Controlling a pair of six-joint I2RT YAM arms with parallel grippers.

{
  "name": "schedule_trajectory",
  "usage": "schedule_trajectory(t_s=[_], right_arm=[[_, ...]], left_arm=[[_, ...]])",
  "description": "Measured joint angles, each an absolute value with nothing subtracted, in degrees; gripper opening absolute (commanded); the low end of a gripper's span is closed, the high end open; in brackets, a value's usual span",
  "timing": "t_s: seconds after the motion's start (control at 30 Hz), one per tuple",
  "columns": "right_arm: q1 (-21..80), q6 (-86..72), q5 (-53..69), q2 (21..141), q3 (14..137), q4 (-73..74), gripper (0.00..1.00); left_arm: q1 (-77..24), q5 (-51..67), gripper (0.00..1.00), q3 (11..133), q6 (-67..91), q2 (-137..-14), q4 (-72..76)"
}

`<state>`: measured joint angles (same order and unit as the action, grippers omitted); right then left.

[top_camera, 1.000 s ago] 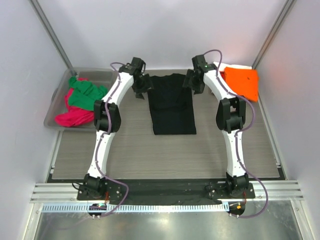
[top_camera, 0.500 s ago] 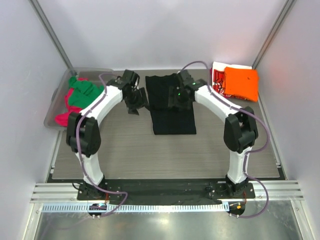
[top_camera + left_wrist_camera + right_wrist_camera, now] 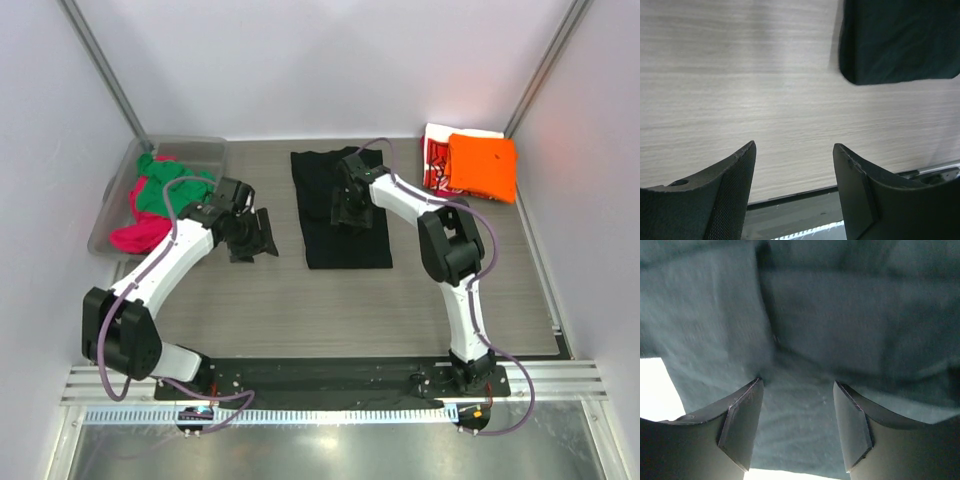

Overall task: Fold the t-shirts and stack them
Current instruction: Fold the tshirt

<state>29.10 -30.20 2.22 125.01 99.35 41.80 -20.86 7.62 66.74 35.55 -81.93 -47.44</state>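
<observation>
A black t-shirt [image 3: 345, 225], folded into a long strip, lies in the middle of the table. My right gripper [image 3: 348, 207] stands over its middle. In the right wrist view that gripper [image 3: 797, 386] is open, its tips down at the dark cloth [image 3: 840, 325] beside a fold line. My left gripper [image 3: 254, 236] hovers left of the strip. It is open [image 3: 794, 149] above bare wood, with a corner of the black t-shirt [image 3: 895, 40] at the upper right. An orange t-shirt [image 3: 484, 165] lies folded on a red-and-white one [image 3: 432, 155] at the back right.
A clear plastic bin [image 3: 112, 205] at the back left holds a green t-shirt [image 3: 168, 190] and a magenta one [image 3: 138, 236]. The table's near edge and a metal rail [image 3: 805, 220] show beneath my left fingers. Walls close in on both sides.
My left arm has pulled away from the shirt's top left corner, toward the near left. The right gripper has moved from the shirt's top right edge onto its middle.
</observation>
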Motion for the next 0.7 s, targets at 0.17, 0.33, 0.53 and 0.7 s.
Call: schedule_trajectory(t_s=[0.17, 0.33, 0.53, 0.7], right_arm=[[28.7, -29.8, 0.6, 130.9, 109.1, 45.2, 0.64], [26.7, -30.1, -0.8, 141.0, 129.7, 50.7, 0.64], [19.9, -35.6, 2.2, 146.0, 145.0, 47.2, 0.64], [16.4, -36.5, 2.3, 133.6, 127.6, 41.6, 0.69]], left_arm=[[-20.9, 7.0, 0.64, 62.8, 35.3, -79.4, -47.4], [-20.9, 6.9, 0.64, 61.4, 35.5, -77.5, -47.4], [-20.9, 7.7, 0.67, 61.2, 36.4, -75.9, -46.6], [-20.9, 9.9, 0.78, 59.5, 38.4, -76.3, -42.0]])
